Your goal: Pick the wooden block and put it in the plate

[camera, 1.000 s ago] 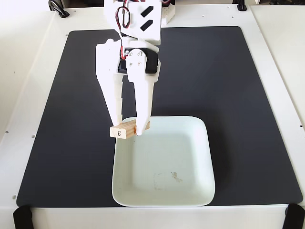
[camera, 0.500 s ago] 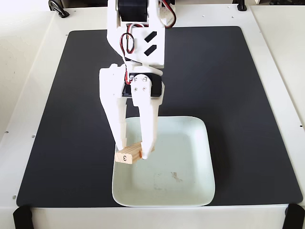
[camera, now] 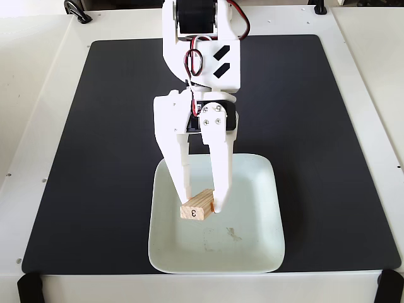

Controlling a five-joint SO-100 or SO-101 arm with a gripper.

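Note:
In the fixed view the wooden block (camera: 196, 206), a small light-tan bar with a dark "3" on its near end, is held between the two white fingers of my gripper (camera: 202, 201). The gripper is shut on it and hangs over the left-centre of the plate (camera: 252, 252), a large pale mint-white square plate with rounded corners and a small brownish smudge (camera: 233, 234) inside. I cannot tell whether the block touches the plate's floor or hangs just above it.
The plate sits at the front middle of a black mat (camera: 315, 126) on a white table (camera: 38, 76). The white arm (camera: 202, 57) reaches in from the back centre. Black clamps (camera: 77, 11) sit at the table's corners.

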